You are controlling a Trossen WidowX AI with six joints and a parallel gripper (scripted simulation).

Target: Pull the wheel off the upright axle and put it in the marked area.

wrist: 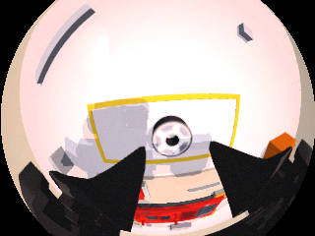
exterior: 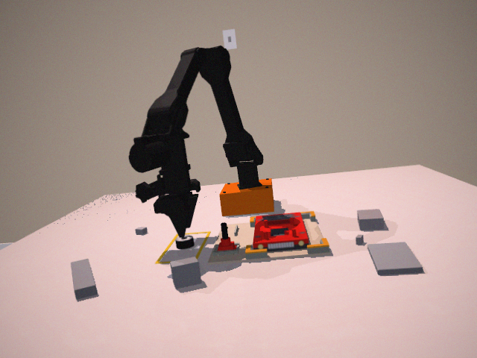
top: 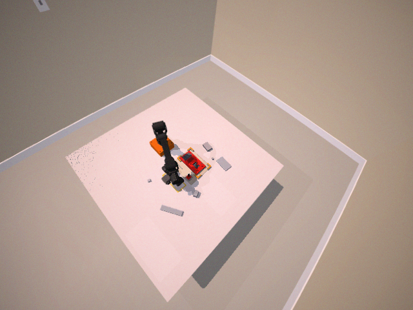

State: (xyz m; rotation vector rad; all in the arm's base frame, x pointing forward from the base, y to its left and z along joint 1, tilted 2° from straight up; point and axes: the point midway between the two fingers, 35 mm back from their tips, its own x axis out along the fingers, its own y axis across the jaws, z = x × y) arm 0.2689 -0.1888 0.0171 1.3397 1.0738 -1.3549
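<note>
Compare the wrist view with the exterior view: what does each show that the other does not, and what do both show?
Wrist only: clear gaps between the wheel and each dark finger of the open gripper.

Exterior only: the whole arm, its orange base, the bare upright axle and the grey blocks.

Both: the wheel lying inside the yellow marked area, and the red car.

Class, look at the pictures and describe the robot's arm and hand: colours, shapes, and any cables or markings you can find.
The arm is matte black with blocky segments and bulky joints, rising from an orange box base. The hand is black too, tapering to two pointed fingers. No cables or markings are visible.
</note>
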